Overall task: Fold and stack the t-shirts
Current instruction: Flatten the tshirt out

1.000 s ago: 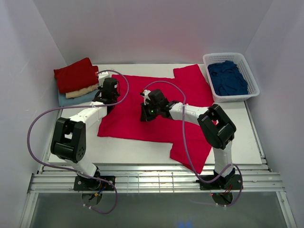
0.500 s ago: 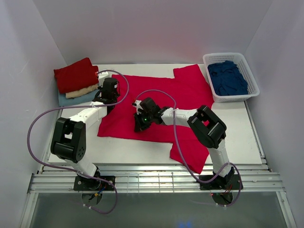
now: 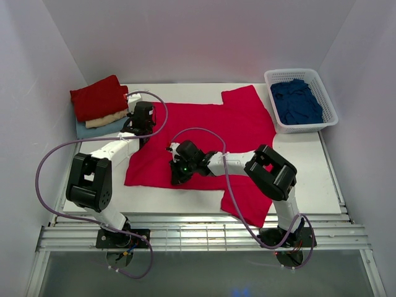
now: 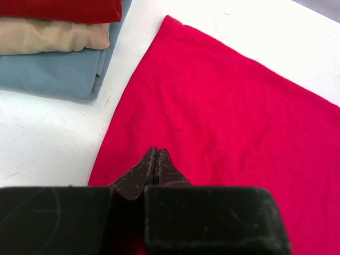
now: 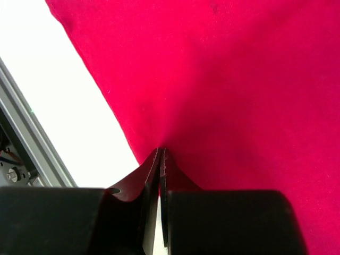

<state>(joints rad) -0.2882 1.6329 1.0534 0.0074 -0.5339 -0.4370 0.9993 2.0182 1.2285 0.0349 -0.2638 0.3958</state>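
Note:
The crimson t-shirt [image 3: 210, 130] lies spread flat on the white table, one sleeve at the back and one hanging toward the near right. My left gripper [image 3: 140, 130] is shut, its tips [image 4: 155, 152] hovering over the shirt [image 4: 228, 117] just inside its left edge; the cloth there lies flat. My right gripper [image 3: 177, 176] is shut at the shirt's near edge, and the cloth [image 5: 239, 79] puckers into its tips [image 5: 161, 151]. Dark red [image 3: 99, 97], cream [image 3: 106, 119] and pale blue [image 3: 91, 130] folded shirts are stacked at the back left.
A white lattice basket [image 3: 300, 72] at the back right holds a navy shirt [image 3: 297, 102]. The folded stack [image 4: 53, 58] lies close to the left gripper's far left. A metal rail [image 5: 26, 154] runs along the table's near edge. White walls enclose the table.
My right gripper has moved left and nearer, from the shirt's middle to its near edge, drawing the cloth with it. The shirt's near left corner has shifted nearer. The left arm has not moved.

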